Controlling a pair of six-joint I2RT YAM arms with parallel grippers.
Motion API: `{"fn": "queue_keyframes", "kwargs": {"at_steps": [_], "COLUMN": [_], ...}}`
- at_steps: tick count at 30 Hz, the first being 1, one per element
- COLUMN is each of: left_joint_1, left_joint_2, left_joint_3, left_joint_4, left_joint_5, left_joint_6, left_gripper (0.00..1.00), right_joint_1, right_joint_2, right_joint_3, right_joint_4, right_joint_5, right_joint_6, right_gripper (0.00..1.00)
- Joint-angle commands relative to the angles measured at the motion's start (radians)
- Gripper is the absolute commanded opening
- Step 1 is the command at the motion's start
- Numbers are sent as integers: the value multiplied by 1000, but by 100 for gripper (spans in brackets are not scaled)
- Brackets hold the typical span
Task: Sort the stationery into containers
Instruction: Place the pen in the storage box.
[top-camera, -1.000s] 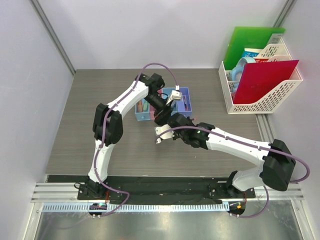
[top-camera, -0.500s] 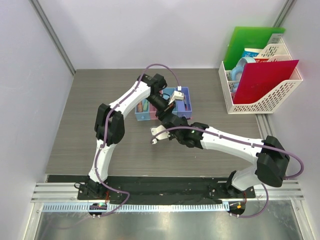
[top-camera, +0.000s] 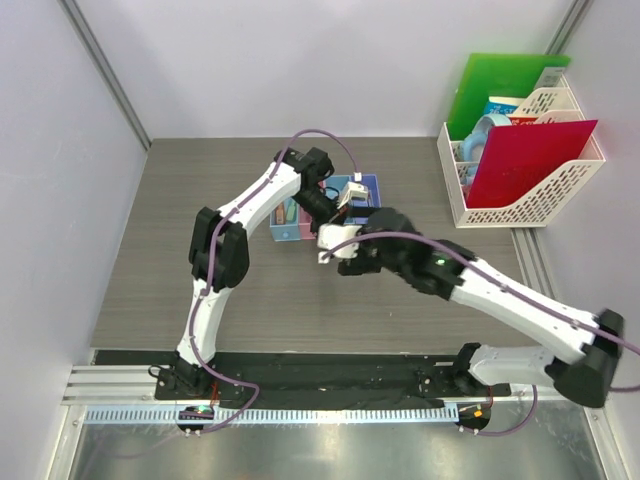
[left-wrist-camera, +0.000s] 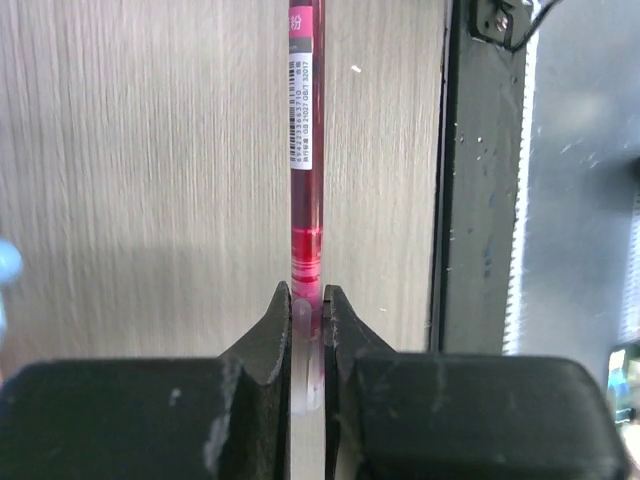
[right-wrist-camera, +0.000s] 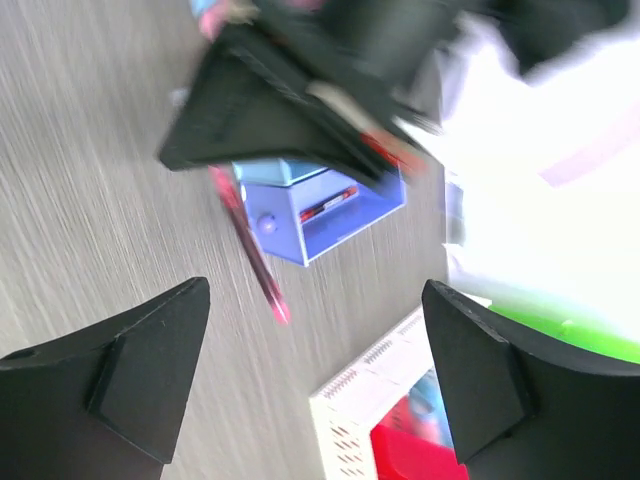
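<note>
Over the middle of the table (left-wrist-camera: 150, 150), just beside the row of bins (top-camera: 283, 232), your left gripper (left-wrist-camera: 306, 300) is pinching a thin dark-red pen (left-wrist-camera: 305, 150). Its jaws are standing nearly together, with only the clear end of the pen between the fingers (left-wrist-camera: 270, 330). In the left wrist view the pen is running straight out from the jaws over the wood grain, with its barcode label facing the camera.

Your right gripper (right-wrist-camera: 315, 290) is hanging close in front of it with its jaws spread wide and nothing between them. In that wrist's blurred view the left gripper is showing as a dark shape, and the pen is slanting down from it past the near corner of the purple-blue bin (right-wrist-camera: 285, 225). You cannot tell from these views whether the pen's lower tip is touching the table.

A second pen (right-wrist-camera: 328, 203) is already lying inside the purple-blue bin. Off at the far right corner, the white mesh rack (top-camera: 560, 195) is standing well apart from the bins, holding the red folder (top-camera: 525, 160) and the green folder (top-camera: 500, 85).
</note>
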Motion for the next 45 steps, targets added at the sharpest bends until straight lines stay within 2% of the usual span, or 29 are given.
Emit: {"fn": "queue_keyframes", "kwargs": {"at_steps": [1,3,9,12,15,17,19,24,29,36,45], "left_joint_1": [6,4,-5,-28,-68,-106,-115,-117,-115,-114,-118], "left_joint_2": [-99,-144,-257,-331,-394,-388,-362,-287,-181,-72,-40], "left_joint_3": [11,-42,-182,-316,-407,-411,-413,-378,-322,-250,-174], "left_joint_4": [50,209,546,761,947,991,1025,1112,1135,1129,1082], "left_joint_5": [-93,-157,-311,-458,-676,-807,-863,-1014,-1097,-1052,-1025], "left_joint_6": [-223,-344,-613,-733,-807,-808,-862,-940,-1014,-1083,-1134], "left_gripper": [0,0,0,0,0,0,0,0,0,0,0], "right_joint_1": [-99,-154,-303,-350,-392,-415,-451,-514,-557,-593,-594], "right_joint_2": [-173,-238,-325,-331,-345,-360,-383,-365,-363,-394,-397], "right_joint_3": [-23,-66,-260,-391,-483,-562,-600,-571,-554,-586,-593], "right_joint_4": [-14,19,105,159,248,306,331,316,303,306,308], "right_joint_5": [-212,-205,-214,-177,-136,-105,-84,-67,-86,-113,-129], "right_joint_6": [131,139,197,240,280,320,318,336,372,366,364], "right_gripper": [93,95,98,99,100,100,100,100,100,100,100]}}
